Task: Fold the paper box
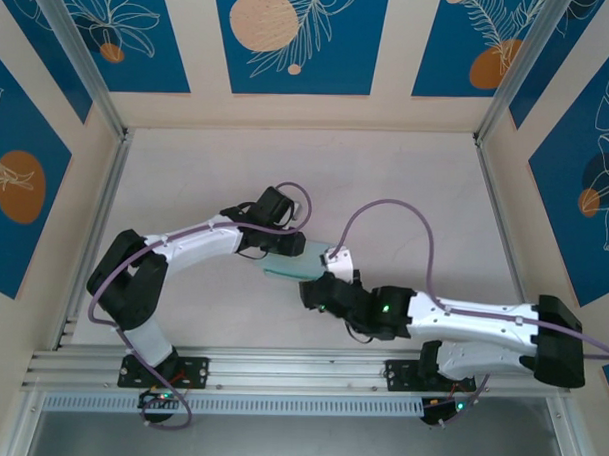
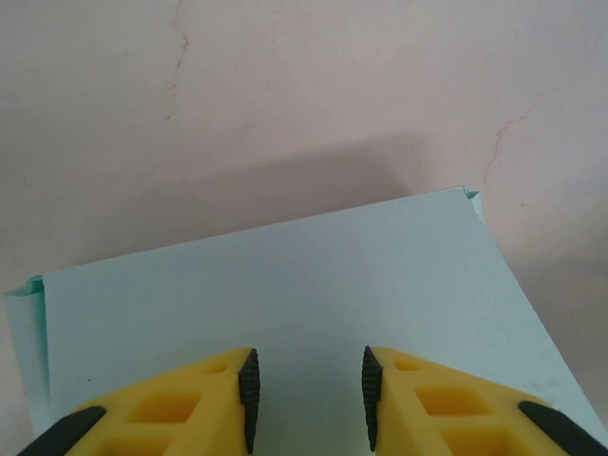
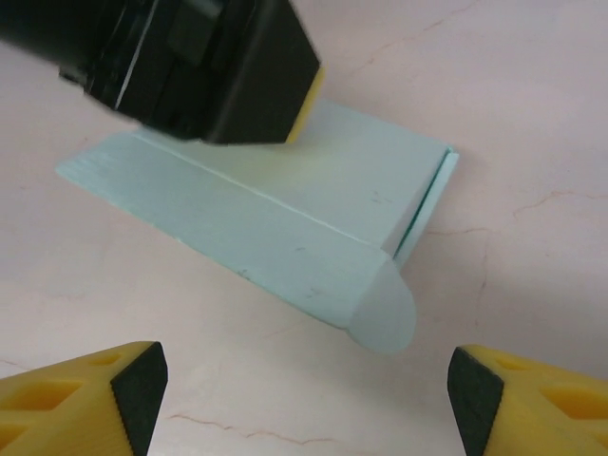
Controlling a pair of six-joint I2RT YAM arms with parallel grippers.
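Note:
The paper box (image 1: pixel 288 271) is pale mint card, folded into a low flat shape on the table between the two arms. My left gripper (image 1: pixel 296 250) stands over its top face (image 2: pixel 285 285). In the left wrist view its jaws (image 2: pixel 309 394) are partly apart with nothing between the pads. In the right wrist view, one yellow fingertip (image 3: pixel 306 109) of the left gripper rests at the box's top panel (image 3: pixel 285 204). A rounded flap (image 3: pixel 385 309) sticks out at the box's near corner. My right gripper (image 3: pixel 307 394) is wide open just short of that flap, holding nothing, and it sits at the box's near side (image 1: pixel 311 284).
The pinkish table (image 1: pixel 406 192) is ringed by cream walls with blue panels (image 1: pixel 291 37). Slanted metal posts (image 1: pixel 85 60) stand at the back corners. An aluminium rail (image 1: pixel 299 373) with the arm bases runs along the near edge.

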